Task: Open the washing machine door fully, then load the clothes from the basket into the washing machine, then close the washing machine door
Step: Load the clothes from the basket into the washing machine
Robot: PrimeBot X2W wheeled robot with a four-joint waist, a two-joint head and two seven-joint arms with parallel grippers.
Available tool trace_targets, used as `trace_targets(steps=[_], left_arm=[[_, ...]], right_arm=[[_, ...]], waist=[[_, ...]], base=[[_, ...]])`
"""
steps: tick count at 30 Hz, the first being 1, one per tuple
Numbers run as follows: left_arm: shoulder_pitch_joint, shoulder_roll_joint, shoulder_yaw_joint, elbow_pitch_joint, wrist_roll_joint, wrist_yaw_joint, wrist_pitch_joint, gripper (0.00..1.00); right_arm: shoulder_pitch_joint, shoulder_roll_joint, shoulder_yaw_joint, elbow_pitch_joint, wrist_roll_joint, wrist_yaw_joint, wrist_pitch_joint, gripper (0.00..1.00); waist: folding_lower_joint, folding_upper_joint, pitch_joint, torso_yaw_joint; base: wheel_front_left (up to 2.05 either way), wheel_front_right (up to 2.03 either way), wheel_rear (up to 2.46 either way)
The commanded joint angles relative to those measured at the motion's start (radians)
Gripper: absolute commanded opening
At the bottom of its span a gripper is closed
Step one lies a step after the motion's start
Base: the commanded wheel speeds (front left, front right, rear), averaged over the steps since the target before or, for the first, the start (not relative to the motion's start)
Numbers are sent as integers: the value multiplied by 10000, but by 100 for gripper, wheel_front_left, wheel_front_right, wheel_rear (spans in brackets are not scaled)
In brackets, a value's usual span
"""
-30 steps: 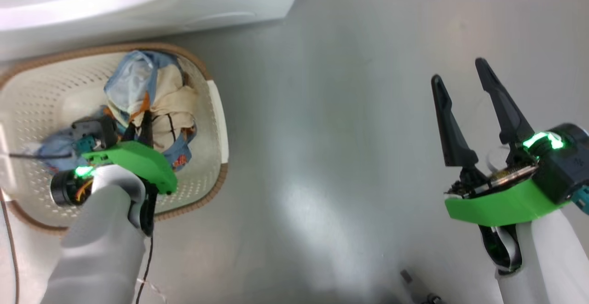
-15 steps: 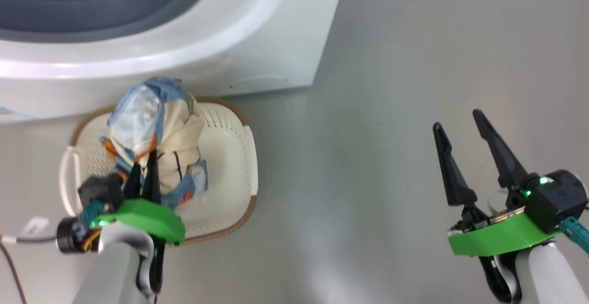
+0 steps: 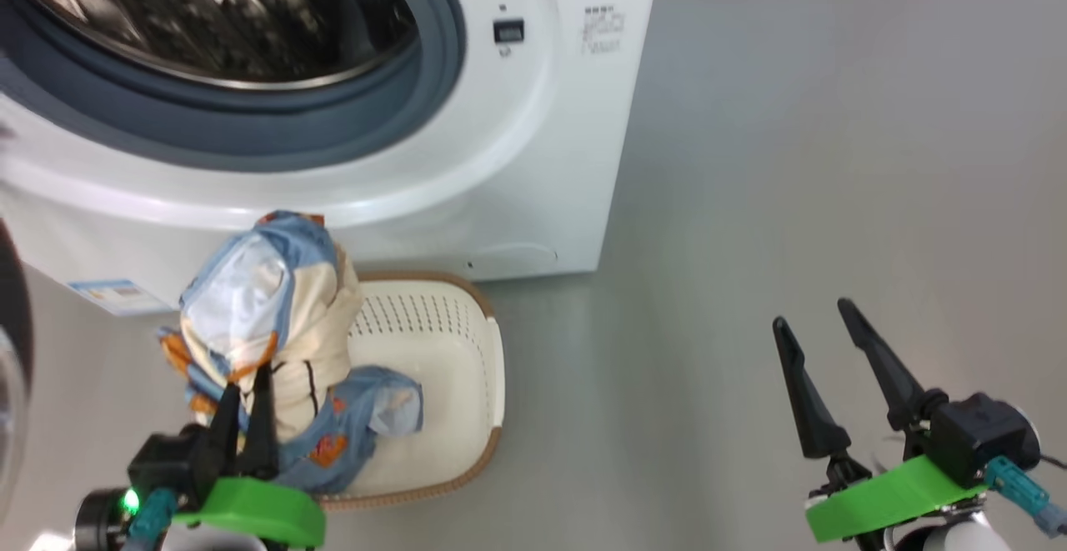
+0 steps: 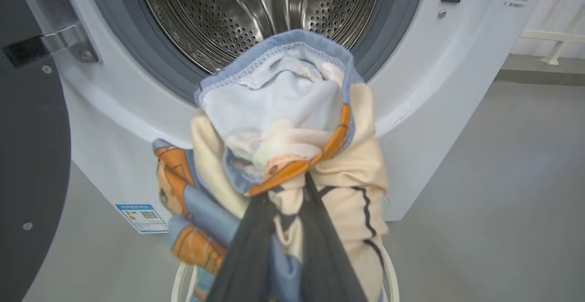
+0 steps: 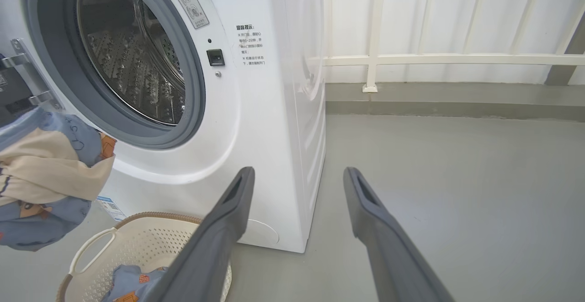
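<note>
Hanging over the basket (image 3: 471, 343) with a separate blue piece lying in it, the clothes (image 3: 267, 309) sit pinched in the left gripper (image 3: 246, 384), just before the washing machine (image 3: 533, 159) and its open drum (image 4: 256, 9). The washing machine door (image 4: 32, 156) stands wide: opening looks done, loading begun, closing left. Meanwhile the right gripper (image 3: 811, 315) idles spread over smooth grey floor (image 3: 792, 117), white railing (image 5: 434, 59) behind.

Floor (image 3: 792, 159): smooth, grey, faintly glossy. Borne directly on it: one white washing machine (image 3: 550, 159), stood at the back; one cream perforated basket (image 3: 450, 343), set just before its base.
</note>
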Motion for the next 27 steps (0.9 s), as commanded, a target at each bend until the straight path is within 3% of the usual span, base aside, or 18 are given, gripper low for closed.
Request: trace_targets(steps=[1,12,27], left_arm=[[85,304,350,-449,128,129,18,0],[1592,774,346,-2488,197,626,944,0],[2368,984,427,-3381,142,1018,1423,0]], right_arm=[[114,0,217,-237,-94,16,19,100],[917,202,206,-433,-178,16,339,100],[1444,352,177,-797,-258,16,628,100]], waist=[[0,0,-848,292],[0,0,-2034,398],[0,0,-2540,266]], base=[[0,0,0],[0,0,0],[0,0,0]])
